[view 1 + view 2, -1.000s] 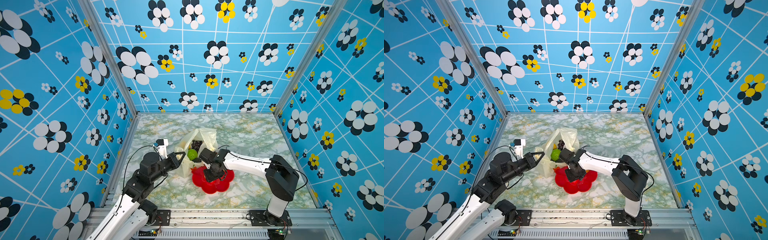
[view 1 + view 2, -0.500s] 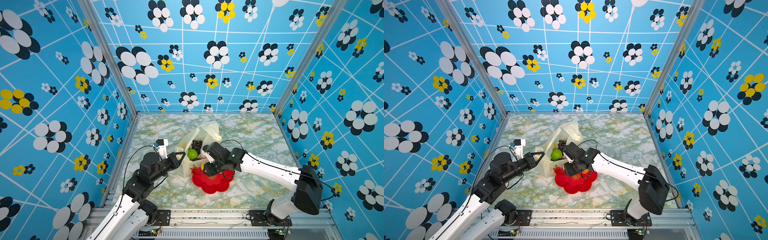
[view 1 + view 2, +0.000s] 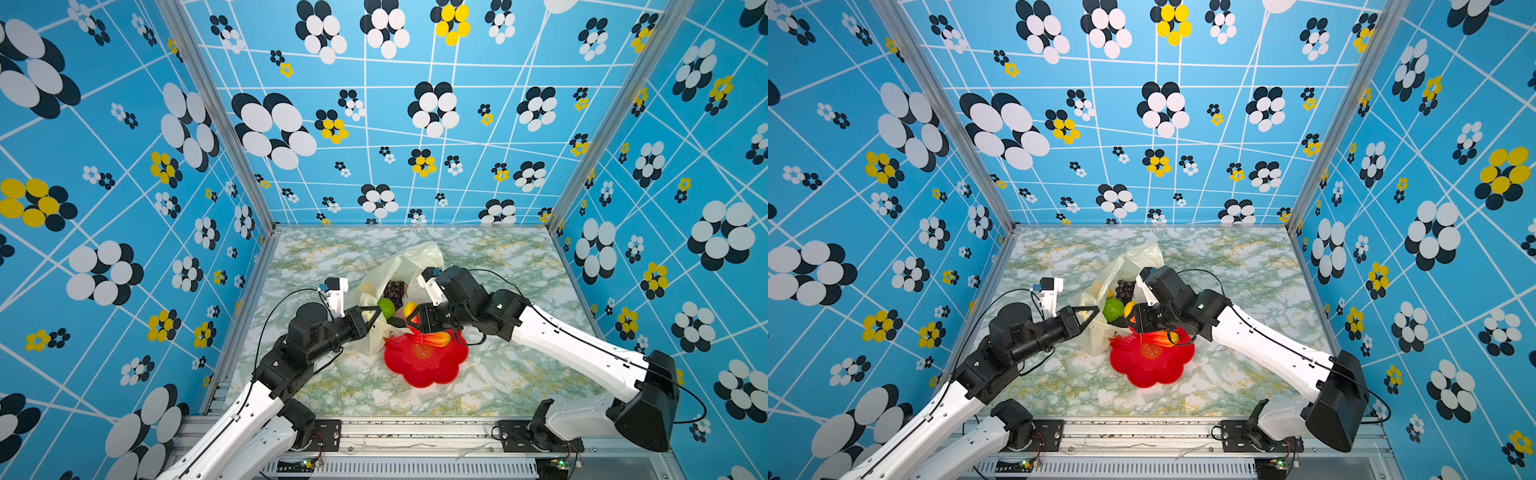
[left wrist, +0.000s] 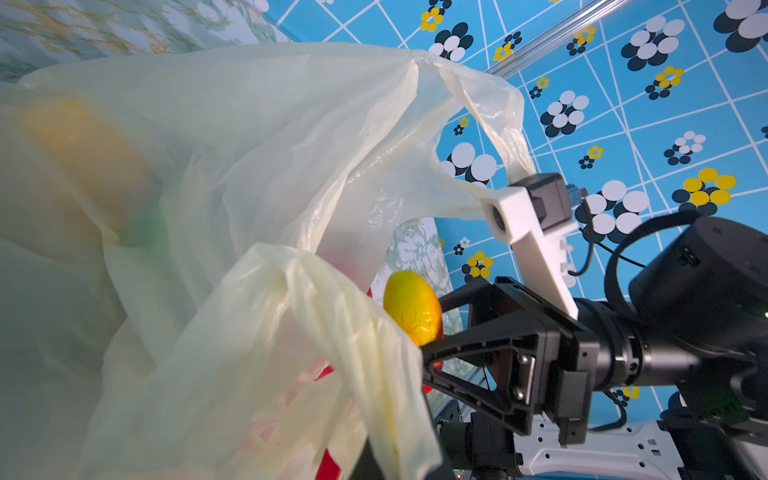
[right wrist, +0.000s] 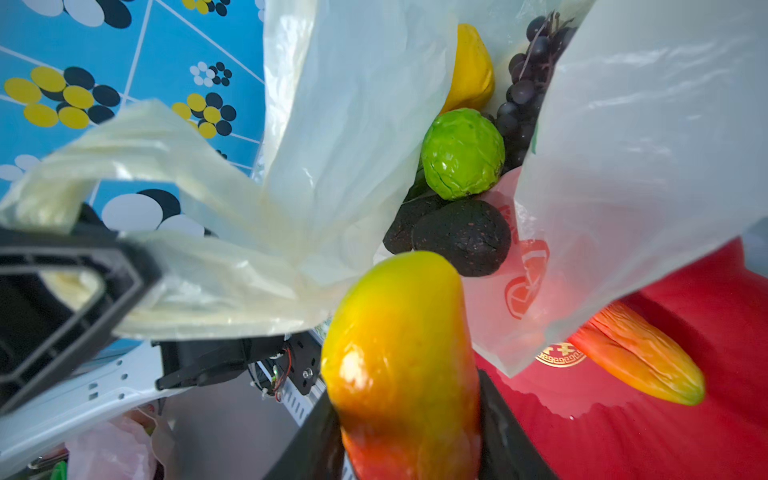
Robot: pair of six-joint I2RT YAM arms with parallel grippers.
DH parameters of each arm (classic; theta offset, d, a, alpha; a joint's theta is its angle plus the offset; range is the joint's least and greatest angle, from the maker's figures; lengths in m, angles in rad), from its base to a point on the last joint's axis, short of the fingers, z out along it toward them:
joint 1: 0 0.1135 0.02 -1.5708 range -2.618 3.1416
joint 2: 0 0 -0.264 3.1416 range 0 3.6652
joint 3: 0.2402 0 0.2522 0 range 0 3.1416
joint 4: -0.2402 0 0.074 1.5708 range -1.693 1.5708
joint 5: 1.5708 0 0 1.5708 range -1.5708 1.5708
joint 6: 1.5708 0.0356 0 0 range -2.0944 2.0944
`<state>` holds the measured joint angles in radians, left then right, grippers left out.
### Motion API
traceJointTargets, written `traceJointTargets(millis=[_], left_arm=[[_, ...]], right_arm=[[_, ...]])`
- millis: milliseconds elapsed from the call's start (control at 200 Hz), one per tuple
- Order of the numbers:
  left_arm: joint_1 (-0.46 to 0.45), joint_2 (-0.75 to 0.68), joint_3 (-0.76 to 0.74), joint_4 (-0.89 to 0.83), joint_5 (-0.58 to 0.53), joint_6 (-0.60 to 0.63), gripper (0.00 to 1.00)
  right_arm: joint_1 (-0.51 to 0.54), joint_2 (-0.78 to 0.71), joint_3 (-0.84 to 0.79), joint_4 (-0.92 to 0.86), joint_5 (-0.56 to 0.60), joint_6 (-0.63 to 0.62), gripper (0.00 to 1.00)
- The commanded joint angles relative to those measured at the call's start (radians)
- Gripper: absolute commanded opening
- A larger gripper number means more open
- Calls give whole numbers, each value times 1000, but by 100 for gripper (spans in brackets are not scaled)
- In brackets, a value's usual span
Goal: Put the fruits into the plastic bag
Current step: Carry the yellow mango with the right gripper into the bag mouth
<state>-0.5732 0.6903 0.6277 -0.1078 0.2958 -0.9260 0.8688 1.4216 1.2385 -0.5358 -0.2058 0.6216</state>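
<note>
Our right pincer [image 3: 412,321], part-closed on 1 yellow-orange toy mango [image 5: 399,353], just swung off the red flower-shaped plate [image 3: 424,370] to the mouth of the crinkly cream plastic bag [image 3: 415,257]; left pincer [image 3: 374,312] is shut on its handle, drop's close

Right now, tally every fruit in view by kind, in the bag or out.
mangoes: 3
avocados: 2
grape bunch: 1
green round fruit: 1
Total: 7

Bright even light, wrist close-ups mostly sharp
</note>
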Motion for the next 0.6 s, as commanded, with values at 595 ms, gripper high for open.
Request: traceJointTargets(millis=[595], left_arm=[[-50,11,65,28,61,80,0]], right_arm=[[-15,266,170,208,-55,151,54]])
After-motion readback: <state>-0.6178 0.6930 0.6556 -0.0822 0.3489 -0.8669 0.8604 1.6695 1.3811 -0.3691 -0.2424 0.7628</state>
